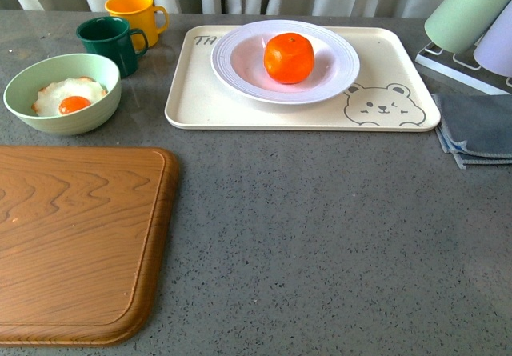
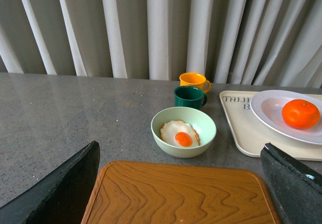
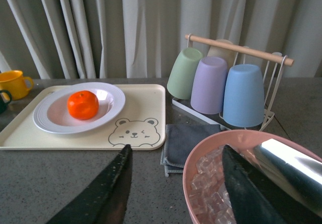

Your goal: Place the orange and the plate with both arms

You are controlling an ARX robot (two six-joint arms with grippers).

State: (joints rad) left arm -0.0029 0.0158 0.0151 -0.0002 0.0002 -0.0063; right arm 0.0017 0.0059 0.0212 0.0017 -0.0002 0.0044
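The orange sits in the well of the white ribbed plate, which rests on the cream bear tray at the back of the table. Both also show in the left wrist view, orange and plate, and in the right wrist view, orange and plate. Neither arm shows in the front view. My left gripper is open and empty above the wooden board. My right gripper is open and empty over the rim of a pink bowl.
A pale green bowl with a fried egg, a dark green mug and a yellow mug stand at the back left. A grey cloth and a rack of cups are at the right. The pink bowl holds ice and a metal utensil.
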